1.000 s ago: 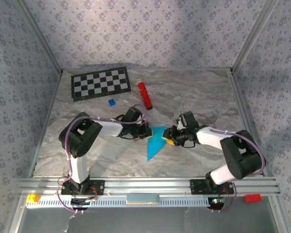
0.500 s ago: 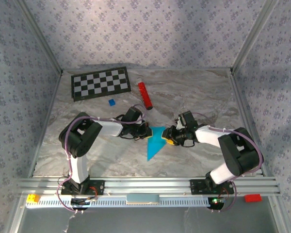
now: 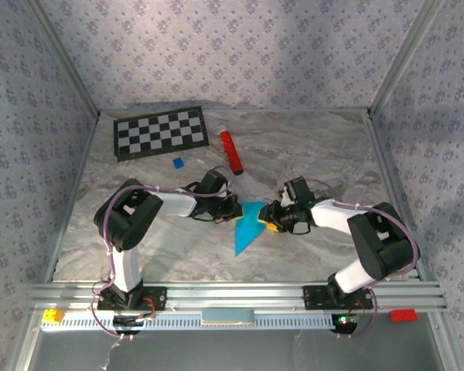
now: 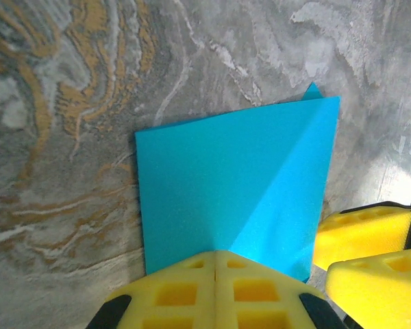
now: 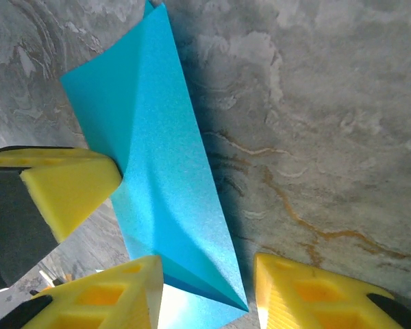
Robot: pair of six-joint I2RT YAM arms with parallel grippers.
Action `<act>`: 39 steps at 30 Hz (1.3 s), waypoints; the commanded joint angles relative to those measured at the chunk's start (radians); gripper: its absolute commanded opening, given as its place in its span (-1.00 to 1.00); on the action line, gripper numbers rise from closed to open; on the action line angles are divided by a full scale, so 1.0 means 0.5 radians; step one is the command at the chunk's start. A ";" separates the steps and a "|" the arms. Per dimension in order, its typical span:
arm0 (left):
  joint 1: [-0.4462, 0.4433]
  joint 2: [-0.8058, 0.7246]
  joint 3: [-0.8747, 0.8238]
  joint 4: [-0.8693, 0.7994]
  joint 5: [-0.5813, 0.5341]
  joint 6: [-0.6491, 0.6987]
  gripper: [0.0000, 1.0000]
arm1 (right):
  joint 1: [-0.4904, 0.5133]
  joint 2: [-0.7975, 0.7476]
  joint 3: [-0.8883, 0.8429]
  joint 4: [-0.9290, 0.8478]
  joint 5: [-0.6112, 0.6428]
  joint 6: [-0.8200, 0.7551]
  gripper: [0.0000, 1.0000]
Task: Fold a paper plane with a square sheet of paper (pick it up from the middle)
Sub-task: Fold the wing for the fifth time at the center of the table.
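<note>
Marbled table (image 3: 317,154), centre: the part-folded cyan sheet of paper (image 3: 247,224) lies with its wide end between the two sets of jaws, its long axis running from there toward the near edge. Left jaws, shut tight, rest on its left edge. Right jaws stand partly open astride its right corner, one over the paper, the other just off its edge.

Checkerboard (image 3: 159,133), red cylinder (image 3: 231,151), blue block (image 3: 178,163)

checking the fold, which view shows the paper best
Left wrist: the paper is large and close, its diagonal crease plain. Right wrist shows it slanted and narrower. Top external: a small blue wedge between the arms.
</note>
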 commanded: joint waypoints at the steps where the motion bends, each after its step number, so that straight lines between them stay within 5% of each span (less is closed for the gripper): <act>1: -0.009 0.020 0.035 -0.083 -0.032 0.008 -0.93 | 0.014 0.058 0.054 0.014 -0.049 -0.042 -0.18; 39: -0.009 0.032 0.047 -0.062 -0.030 0.017 -0.93 | -0.115 0.291 0.140 0.277 -0.375 -0.254 -0.43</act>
